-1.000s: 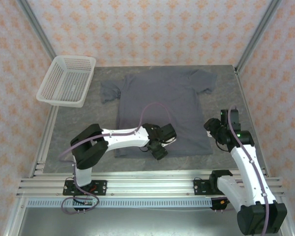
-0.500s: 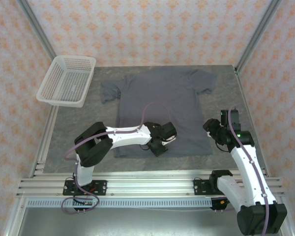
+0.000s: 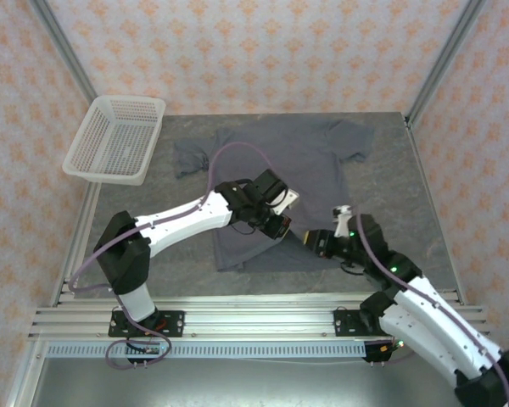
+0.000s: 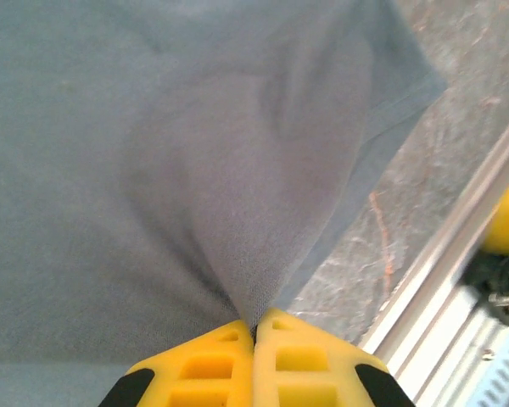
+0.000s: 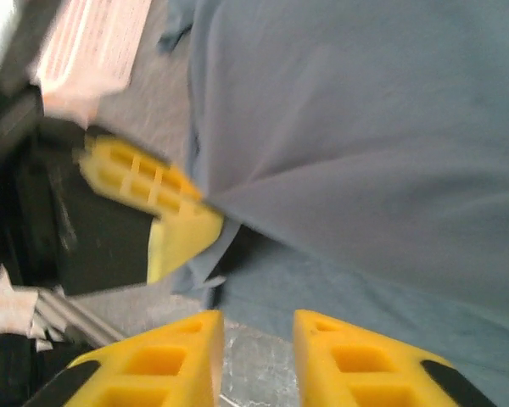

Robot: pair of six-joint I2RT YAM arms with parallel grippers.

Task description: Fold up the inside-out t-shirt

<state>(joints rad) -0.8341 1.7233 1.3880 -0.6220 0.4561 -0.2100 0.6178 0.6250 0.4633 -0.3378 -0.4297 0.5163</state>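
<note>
Slate-grey t-shirt (image 3: 305,161) hem is clamped in the left gripper (image 4: 256,326). The right gripper (image 5: 254,322), narrowly parted and empty, sits just right of it.

top cam looks down from above and behind the arms (image 3: 178,225) at the whole tabletop (image 3: 390,182). both wrist cams ride close over their own fingers (image 4: 199,369), sharing the near edge of the shirt (image 4: 153,153).
</note>
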